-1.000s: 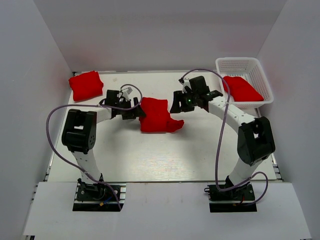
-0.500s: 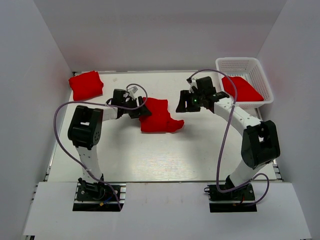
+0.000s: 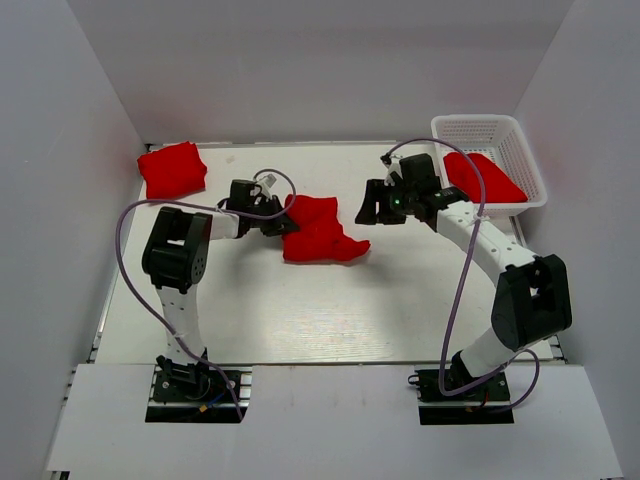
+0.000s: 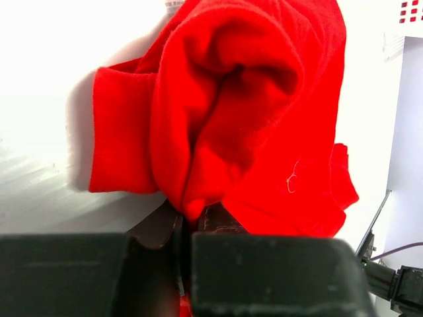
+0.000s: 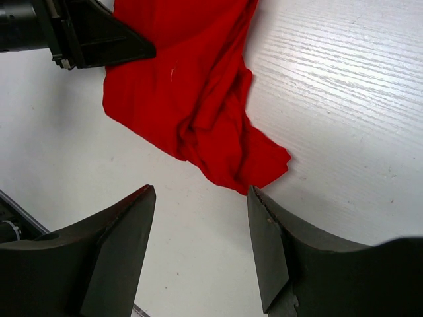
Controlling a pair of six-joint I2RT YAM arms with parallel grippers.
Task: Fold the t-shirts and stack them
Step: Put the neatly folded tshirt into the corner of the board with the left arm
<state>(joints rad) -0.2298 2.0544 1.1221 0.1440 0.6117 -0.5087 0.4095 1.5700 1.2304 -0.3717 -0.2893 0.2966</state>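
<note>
folded shirt [image 3: 171, 169] far left on table [image 3: 300, 310] | left end effector [image 4: 192, 221] clamped on bunched edge of middle shirt [image 3: 318, 232] | right end effector [image 5: 200, 191] gaping, empty, near its loose corner | advice: pinch that corner low, then pull apart evenly to flatten

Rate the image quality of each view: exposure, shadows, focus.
Top external: even soft light, everything sharp, only faint shadows around the crumpled t-shirt. Left wrist: the table is blown out to white, the shirt throws a soft shadow beside it, the left end effector is a dark, blurred mass. Right wrist: table grain crisp, the right end effector dark and nearly featureless.
</note>
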